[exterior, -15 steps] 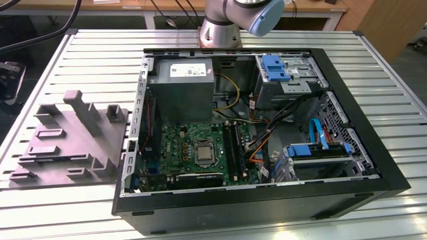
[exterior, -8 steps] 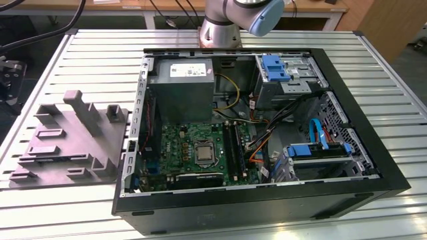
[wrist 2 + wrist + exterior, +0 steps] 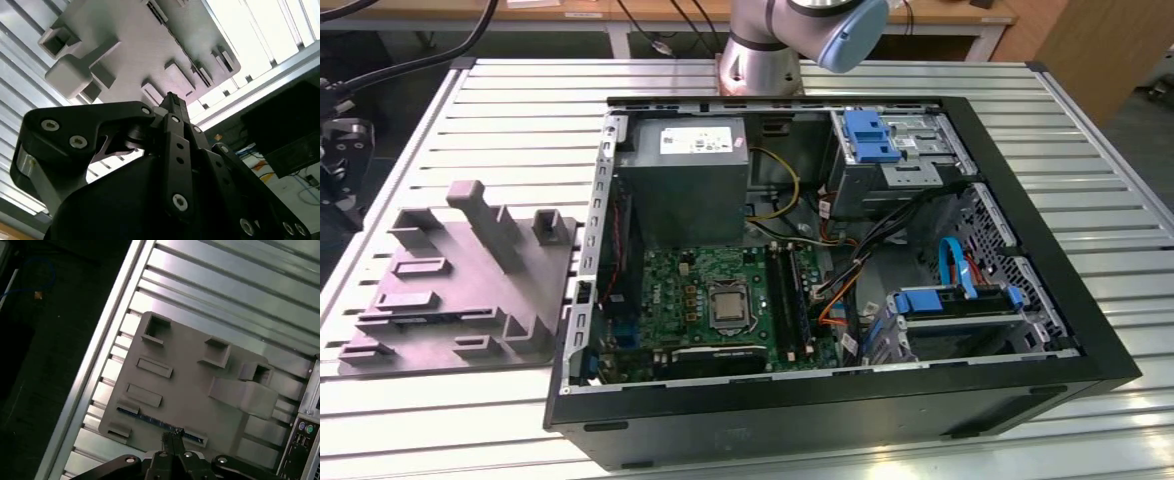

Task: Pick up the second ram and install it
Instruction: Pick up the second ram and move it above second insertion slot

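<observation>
- The tool [image 3: 172,439] hangs above the grey holder [image 3: 190,385], its two fingertips drawn together with nothing between them.
- The second ram [image 3: 160,421] sits on edge in a slot along one rim of the holder. It shows as a thin blue strip, and the tool's tips appear just over the middle of its length.
- In the first wrist view, low raised blocks flank the slot, and a taller sloped block [image 3: 242,395] stands well apart from it towards the computer case [image 3: 854,400].
- The holder lies flat on the slatted worktop [image 3: 225,285], just beside the open case on the exterior view's left, with a narrow gap between them.
- Bare slats run between the holder's outer rim and the worktop's edge rail [image 3: 100,355]; past the rail the floor is dark.
- Inside the case, the green motherboard [image 3: 707,290] lies below the grey power supply [image 3: 680,190], with cables and drive cages crowding the side on the exterior view's right.
</observation>
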Motion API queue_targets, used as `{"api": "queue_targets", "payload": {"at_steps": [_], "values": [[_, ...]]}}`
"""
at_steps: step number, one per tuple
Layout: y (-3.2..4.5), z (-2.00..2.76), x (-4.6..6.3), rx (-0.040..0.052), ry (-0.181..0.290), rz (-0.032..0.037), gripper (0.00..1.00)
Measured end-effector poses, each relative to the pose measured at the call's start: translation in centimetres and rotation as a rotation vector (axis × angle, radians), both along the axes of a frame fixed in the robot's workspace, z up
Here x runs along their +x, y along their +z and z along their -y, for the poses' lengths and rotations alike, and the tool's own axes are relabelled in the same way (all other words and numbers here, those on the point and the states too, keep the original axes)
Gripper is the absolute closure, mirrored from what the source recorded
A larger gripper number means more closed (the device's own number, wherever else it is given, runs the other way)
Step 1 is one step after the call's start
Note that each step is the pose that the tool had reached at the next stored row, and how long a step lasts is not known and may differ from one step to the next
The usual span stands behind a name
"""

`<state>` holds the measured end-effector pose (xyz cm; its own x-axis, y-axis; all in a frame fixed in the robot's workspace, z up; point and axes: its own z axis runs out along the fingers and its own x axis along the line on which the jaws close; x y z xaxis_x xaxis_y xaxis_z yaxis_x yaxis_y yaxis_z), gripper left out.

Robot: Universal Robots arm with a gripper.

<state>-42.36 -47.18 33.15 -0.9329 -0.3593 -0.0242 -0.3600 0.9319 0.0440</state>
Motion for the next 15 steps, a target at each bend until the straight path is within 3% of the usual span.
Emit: {"api": "queue_targets", "payload": {"at_steps": [15], "values": [[-0.51,0.0,0.0,0.0,0.272,0.0,0.9]]}}
